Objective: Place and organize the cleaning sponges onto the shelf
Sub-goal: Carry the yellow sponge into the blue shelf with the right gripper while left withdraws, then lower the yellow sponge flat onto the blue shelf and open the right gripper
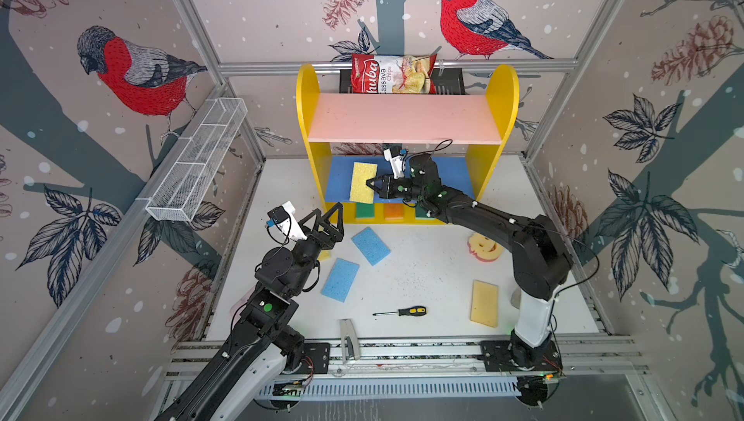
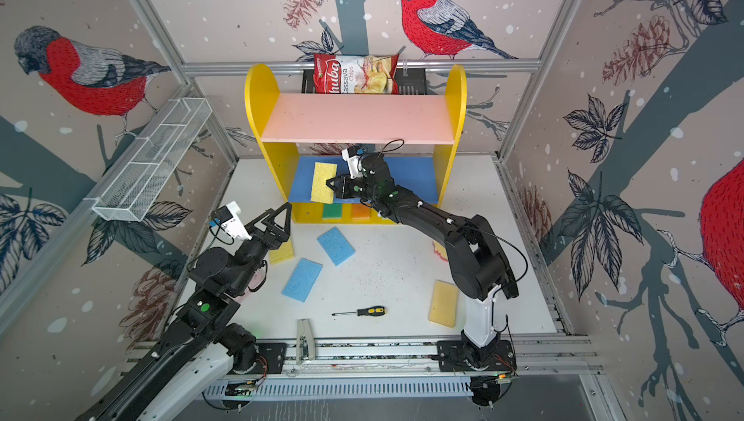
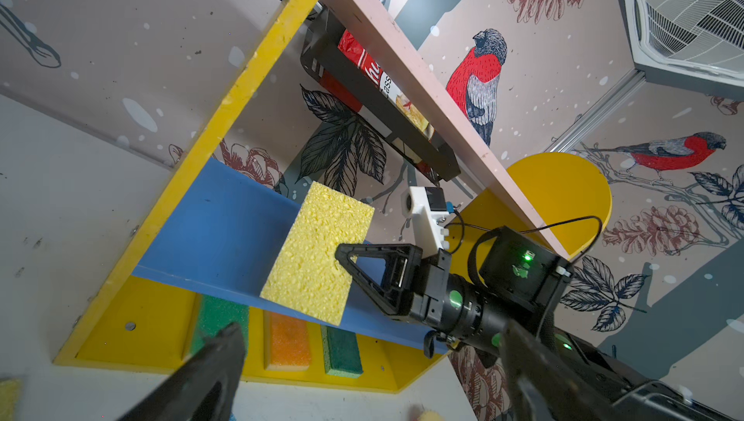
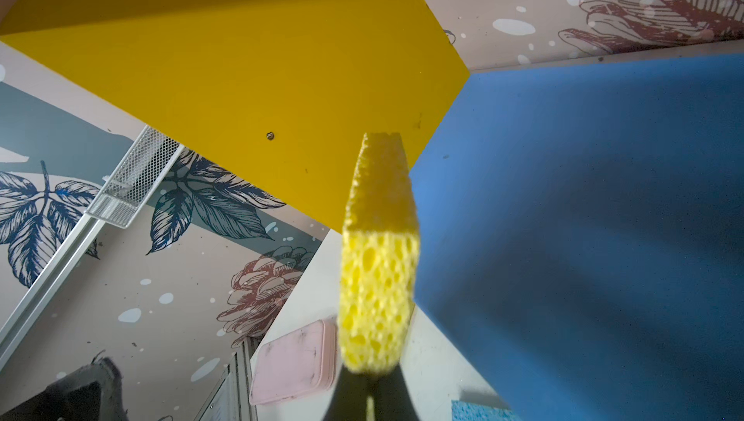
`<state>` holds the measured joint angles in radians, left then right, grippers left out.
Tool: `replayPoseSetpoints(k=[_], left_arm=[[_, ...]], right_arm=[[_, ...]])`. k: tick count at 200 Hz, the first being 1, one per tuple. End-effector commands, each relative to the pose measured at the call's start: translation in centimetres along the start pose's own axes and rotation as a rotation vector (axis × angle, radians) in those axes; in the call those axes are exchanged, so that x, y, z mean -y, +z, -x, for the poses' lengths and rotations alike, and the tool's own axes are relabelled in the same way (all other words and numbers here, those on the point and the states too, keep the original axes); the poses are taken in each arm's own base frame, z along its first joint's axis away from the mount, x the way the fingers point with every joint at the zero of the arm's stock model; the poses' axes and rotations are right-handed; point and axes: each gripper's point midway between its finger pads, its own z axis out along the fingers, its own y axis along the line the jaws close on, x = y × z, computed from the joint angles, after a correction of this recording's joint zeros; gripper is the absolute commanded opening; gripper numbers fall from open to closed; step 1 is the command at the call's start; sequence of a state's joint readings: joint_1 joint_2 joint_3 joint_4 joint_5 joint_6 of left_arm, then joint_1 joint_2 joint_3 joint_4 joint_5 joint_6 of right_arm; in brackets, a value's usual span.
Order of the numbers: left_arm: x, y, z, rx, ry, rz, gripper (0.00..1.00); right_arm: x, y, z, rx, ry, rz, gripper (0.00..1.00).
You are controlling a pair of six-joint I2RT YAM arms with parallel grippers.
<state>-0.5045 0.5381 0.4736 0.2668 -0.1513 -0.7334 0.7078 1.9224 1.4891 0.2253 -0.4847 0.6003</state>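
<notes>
Pinched right before the right wrist lens, a yellow sponge shows edge-on, clamped in the right hand. In both top views it sits over the left part of the blue board of the shelf. Its long axis runs from the board's front edge toward the back. The hand reaches in from the right and grips the middle of its right long edge. The left wrist view shows its broad face tilted, near end overlapping the board's front lip. Whether it touches the board or hangs just above, I cannot tell. Setting it down, I judge, turns on laying that face flat, back from the lip.

The left hand is spread wide and empty above the tabletop, near the shelf's front left corner. It mostly covers a second yellow sponge.

Loose on the tabletop lie a blue sponge, another blue sponge, a third yellow sponge and a smiley sponge, half hidden behind the right arm. On the base stand a green sponge and an orange sponge. A further green sponge is largely hidden from above by that arm.
</notes>
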Motion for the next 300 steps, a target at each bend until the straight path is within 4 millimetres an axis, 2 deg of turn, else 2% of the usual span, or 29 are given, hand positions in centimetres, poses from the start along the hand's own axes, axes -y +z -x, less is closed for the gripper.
replayPoseSetpoints(k=[1, 40, 87, 161, 263, 300], left_arm=[[-0.2, -0.1, 0.1, 0.003, -0.016, 0.013, 0.97], [-0.5, 0.2, 0.0, -0.012, -0.014, 0.038, 0.97], [-0.1, 1.3, -0.1, -0.035, -0.003, 0.044, 0.97], [0.6, 2.5, -0.3, -0.064, -0.014, 0.037, 0.97], [0.2, 3.2, -1.5, -0.107, -0.002, 0.049, 0.96], [-0.2, 4.3, -2.6, -0.16, 0.003, 0.078, 0.95]], right_arm=[[0.6, 0.8, 0.4, -0.022, -0.008, 0.001, 0.0], [2.8, 1.9, 1.2, -0.045, 0.004, -0.035, 0.0], [5.0, 3.1, 0.3, -0.129, 0.009, -0.091, 0.0], [7.6, 3.4, 0.0, -0.192, 0.01, -0.168, 0.0], [9.7, 3.8, 0.4, -0.221, -0.075, -0.283, 0.0], [10.0, 4.3, 0.3, -0.224, -0.096, -0.307, 0.0]])
